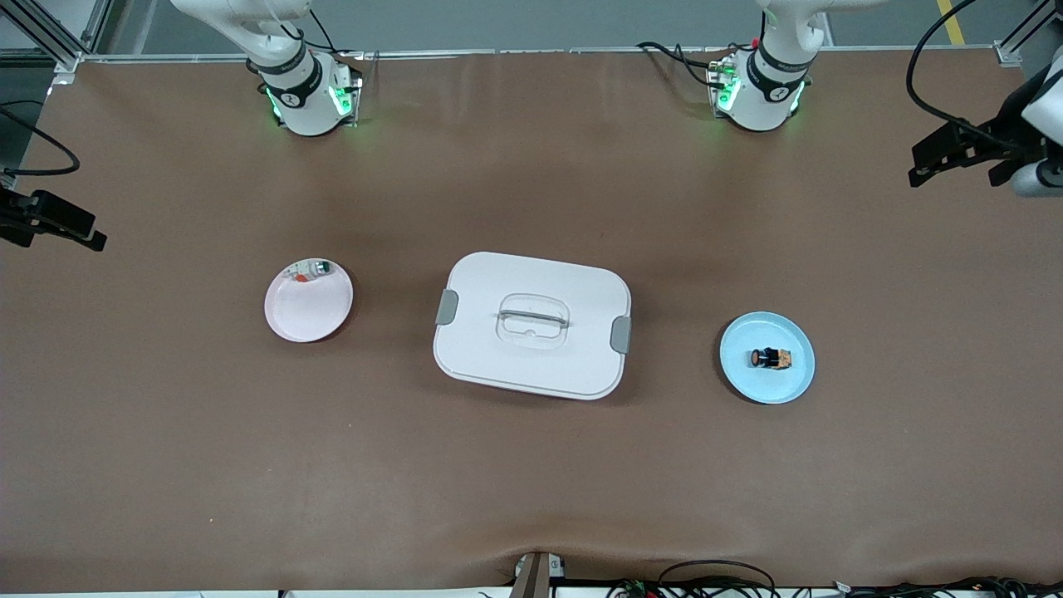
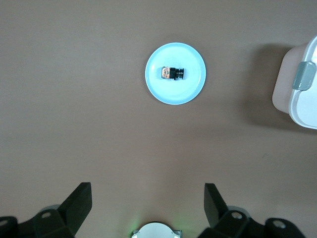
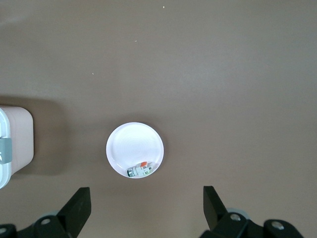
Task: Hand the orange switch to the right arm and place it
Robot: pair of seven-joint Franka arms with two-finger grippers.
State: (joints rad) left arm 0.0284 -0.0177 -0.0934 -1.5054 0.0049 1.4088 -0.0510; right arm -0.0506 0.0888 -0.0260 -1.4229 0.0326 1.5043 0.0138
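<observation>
The orange switch (image 1: 770, 358) lies on its side on a light blue plate (image 1: 768, 389) toward the left arm's end of the table. Its black end points toward the white box. It also shows in the left wrist view (image 2: 172, 73) on the blue plate (image 2: 173, 94). My left gripper (image 2: 148, 191) is open and empty, high over the table near its own base, well apart from the plate. My right gripper (image 3: 147, 194) is open and empty, high over the table near its base. Both grippers show at the edges of the front view.
A white lidded box (image 1: 531, 365) with grey clips stands mid-table, also seen in both wrist views (image 2: 302, 106) (image 3: 15, 144). A pink plate (image 1: 307, 311) (image 3: 131, 144) toward the right arm's end holds a small whitish part (image 1: 313, 271) (image 3: 139, 170).
</observation>
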